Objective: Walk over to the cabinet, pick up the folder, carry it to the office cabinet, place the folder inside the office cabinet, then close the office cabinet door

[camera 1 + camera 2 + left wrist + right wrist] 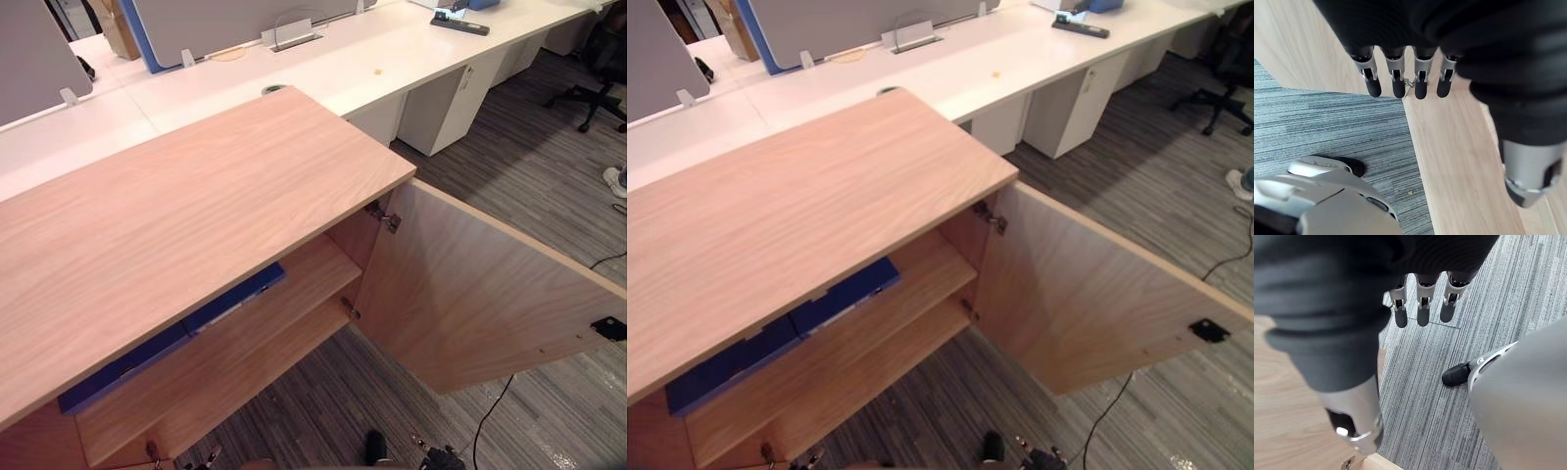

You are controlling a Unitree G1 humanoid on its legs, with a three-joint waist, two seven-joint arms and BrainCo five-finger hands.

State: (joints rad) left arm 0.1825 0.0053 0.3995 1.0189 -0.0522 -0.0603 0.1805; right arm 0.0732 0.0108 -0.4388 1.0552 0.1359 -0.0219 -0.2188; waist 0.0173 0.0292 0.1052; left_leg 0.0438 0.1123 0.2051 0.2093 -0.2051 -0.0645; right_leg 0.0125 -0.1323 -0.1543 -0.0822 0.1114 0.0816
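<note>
A blue folder (167, 343) lies flat on the upper shelf (294, 294) inside the wooden office cabinet (196, 215), its edge showing just under the cabinet top. The cabinet door (470, 294) stands wide open to the right on its hinges (384, 215). My left hand (1396, 73) hangs down beside a wooden panel of the cabinet, fingers straight and holding nothing. My right hand (1422, 303) hangs over the grey carpet, fingers straight and also holding nothing.
Long white desks (392, 59) with grey dividers (225, 24) run behind the cabinet, with white drawer units (441, 108) underneath. An office chair (598, 78) and a person's shoe (615, 179) are at the far right. Grey striped carpet (529, 166) lies around the open door.
</note>
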